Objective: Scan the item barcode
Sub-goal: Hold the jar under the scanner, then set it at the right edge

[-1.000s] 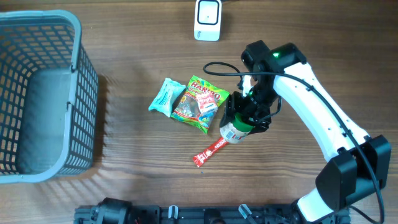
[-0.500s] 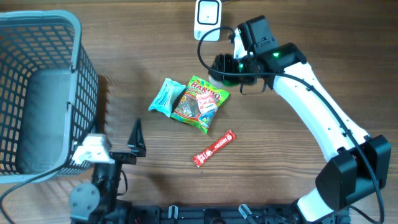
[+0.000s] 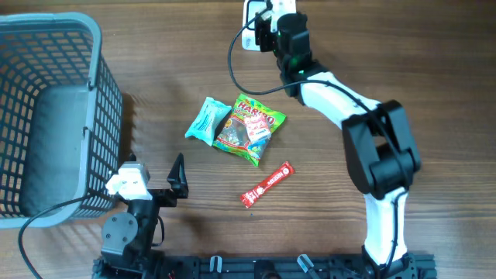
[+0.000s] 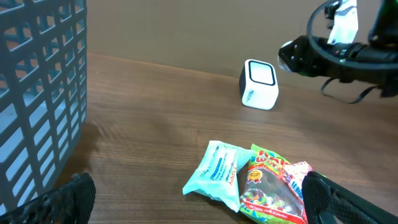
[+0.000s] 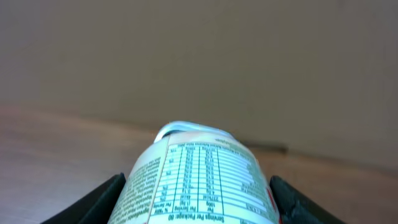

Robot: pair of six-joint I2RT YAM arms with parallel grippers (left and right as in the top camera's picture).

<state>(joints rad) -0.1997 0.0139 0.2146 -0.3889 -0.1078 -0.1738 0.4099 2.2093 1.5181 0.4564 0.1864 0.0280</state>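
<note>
The item is a small white tub [image 5: 199, 177] with a printed nutrition table, lying between the black fingers of my right gripper [image 5: 199, 202], which is shut on it. In the overhead view the right gripper [image 3: 267, 22] reaches to the table's far edge and covers part of the white barcode scanner [image 3: 252, 9]. From the left wrist view the scanner [image 4: 259, 84] stands upright, and the right gripper [image 4: 297, 53] hovers just to its right. My left gripper [image 3: 151, 192] stands open at the front left, holding nothing.
A grey mesh basket [image 3: 97, 116] fills the left side. A light blue packet [image 3: 205, 120] and a green Haribo bag [image 3: 252, 128] lie together mid-table, with a red stick pack [image 3: 267, 184] in front of them. A black cable [image 3: 236, 66] loops from the right arm.
The right arm lifted the white tub from beside the Haribo bag and carried it back to the scanner. The left arm came down into view at the front left.
</note>
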